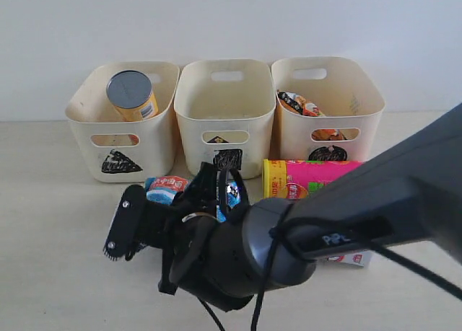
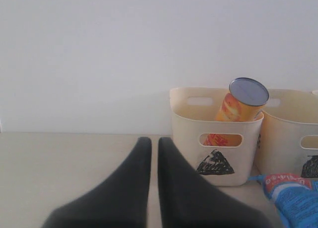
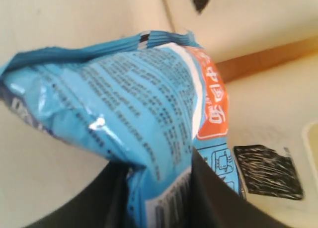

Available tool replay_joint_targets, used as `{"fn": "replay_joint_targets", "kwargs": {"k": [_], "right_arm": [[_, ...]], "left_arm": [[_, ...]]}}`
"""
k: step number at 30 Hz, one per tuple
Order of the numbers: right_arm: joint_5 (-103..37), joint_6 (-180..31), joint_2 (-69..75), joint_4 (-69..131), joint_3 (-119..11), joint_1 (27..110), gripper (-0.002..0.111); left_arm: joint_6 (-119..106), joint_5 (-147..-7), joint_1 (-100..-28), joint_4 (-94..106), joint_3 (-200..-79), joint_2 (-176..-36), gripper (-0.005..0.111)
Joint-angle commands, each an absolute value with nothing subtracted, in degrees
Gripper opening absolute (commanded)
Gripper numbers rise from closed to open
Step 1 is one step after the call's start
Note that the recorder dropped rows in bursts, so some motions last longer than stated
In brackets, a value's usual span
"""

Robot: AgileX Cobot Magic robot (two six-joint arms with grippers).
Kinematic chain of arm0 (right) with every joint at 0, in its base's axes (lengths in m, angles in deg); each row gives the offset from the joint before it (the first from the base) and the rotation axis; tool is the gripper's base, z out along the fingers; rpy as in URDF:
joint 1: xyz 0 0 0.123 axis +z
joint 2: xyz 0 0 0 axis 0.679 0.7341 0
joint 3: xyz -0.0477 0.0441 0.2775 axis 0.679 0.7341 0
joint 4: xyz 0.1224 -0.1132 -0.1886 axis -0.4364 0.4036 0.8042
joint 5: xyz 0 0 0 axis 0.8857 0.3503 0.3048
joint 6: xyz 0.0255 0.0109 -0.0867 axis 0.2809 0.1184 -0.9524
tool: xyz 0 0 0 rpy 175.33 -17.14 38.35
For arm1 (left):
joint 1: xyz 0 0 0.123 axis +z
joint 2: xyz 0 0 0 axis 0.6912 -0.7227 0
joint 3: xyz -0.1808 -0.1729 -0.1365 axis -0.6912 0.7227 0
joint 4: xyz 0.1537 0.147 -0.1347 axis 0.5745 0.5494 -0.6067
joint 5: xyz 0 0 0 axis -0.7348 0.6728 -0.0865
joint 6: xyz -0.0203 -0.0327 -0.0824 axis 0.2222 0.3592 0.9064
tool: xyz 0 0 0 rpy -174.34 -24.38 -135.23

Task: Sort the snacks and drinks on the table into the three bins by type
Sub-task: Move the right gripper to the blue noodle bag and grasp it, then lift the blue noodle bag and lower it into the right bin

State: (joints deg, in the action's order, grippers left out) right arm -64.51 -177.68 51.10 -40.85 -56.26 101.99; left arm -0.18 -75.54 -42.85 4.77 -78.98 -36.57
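On the pale worktop (image 1: 50, 237), your right gripper (image 3: 159, 188) clamps the blue noodle packet (image 3: 124, 99); next, probably lift it into the bin at upper right (image 1: 364, 111).

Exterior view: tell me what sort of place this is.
Probably a robot test bench, not a home: a bare white wall, a plain beige table, and three alike cream bins marked with black shapes.

A plain white wall (image 1: 231, 21) fills the background.
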Motion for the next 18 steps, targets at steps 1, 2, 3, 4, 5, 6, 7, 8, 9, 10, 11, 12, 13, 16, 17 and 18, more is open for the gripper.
{"fn": "replay_joint_targets", "kwargs": {"k": [1,2,3,4,5,6,7,8,9,10,11,12,13,16,17,18], "right_arm": [[-64.63,-180.02,44.01,-46.98,-55.93,102.67,0.0],[-63.93,-181.13,41.63,-48.9,-55.93,102.67,0.0],[-63.65,-182.02,40.07,-50.41,-55.93,102.67,0.0],[-63.38,-183.17,38.52,-51.98,-55.93,102.67,0.0],[-63.24,-184.29,37.24,-53.39,-55.93,102.67,0.0],[-63.14,-185.78,35.65,-55.2,-55.93,102.67,0.0],[-62.9,-187.7,33.75,-57.47,-55.93,102.67,0.0],[-62.57,-189.98,31.27,-60.44,-55.93,102.67,0.0],[-62.08,-192.01,29.42,-62.49,-55.93,102.67,0.0],[-61.65,-193.36,28.18,-64.69,-55.93,102.67,0.0],[-61.57,-195.23,26.71,-66.81,-55.93,102.67,0.0],[-61.57,-195.97,25.23,-68.16,-55.93,102.67,0.0],[-61.57,-195.97,23.88,-69.1,-55.93,102.67,0.0],[-61.65,-195.97,20.34,-69.1,-55.93,102.41,0.0],[-61.65,-195.97,19.36,-69.1,-55.93,102.15,0.0],[-61.65,-195.97,18.27,-69.1,-55.93,101.58,0.0]], "left_arm": [[-0.06,-75.95,-42.63,4.09,-78.75,-36.4,0.004],[-0.06,-75.95,-42.63,4.09,-78.75,-36.4,0.004],[-0.06,-75.95,-42.63,4.09,-78.75,-36.4,0.004],[-0.06,-75.95,-42.63,4.09,-78.75,-36.4,0.004],[-0.06,-75.95,-42.63,4.09,-78.75,-36.4,0.004],[-0.06,-75.95,-42.63,4.09,-78.75,-36.4,0.004],[-0.06,-75.95,-42.63,4.09,-78.75,-36.4,0.004],[-0.06,-75.95,-42.63,4.09,-78.75,-36.4,0.004],[-0.06,-75.95,-42.63,4.09,-78.75,-36.4,0.004],[-0.06,-75.95,-42.63,4.09,-78.75,-36.4,0.004],[-0.06,-75.95,-42.63,4.09,-78.75,-36.4,0.004],[-0.06,-75.95,-42.63,4.09,-78.75,-36.4,0.004],[-0.06,-75.95,-42.63,4.09,-78.75,-36.4,0.004],[-0.06,-75.95,-42.63,4.09,-78.75,-36.4,0.004],[-0.06,-75.95,-42.63,4.09,-78.75,-36.4,0.004],[-0.06,-75.95,-42.63,4.09,-78.75,-36.4,0.004]]}}
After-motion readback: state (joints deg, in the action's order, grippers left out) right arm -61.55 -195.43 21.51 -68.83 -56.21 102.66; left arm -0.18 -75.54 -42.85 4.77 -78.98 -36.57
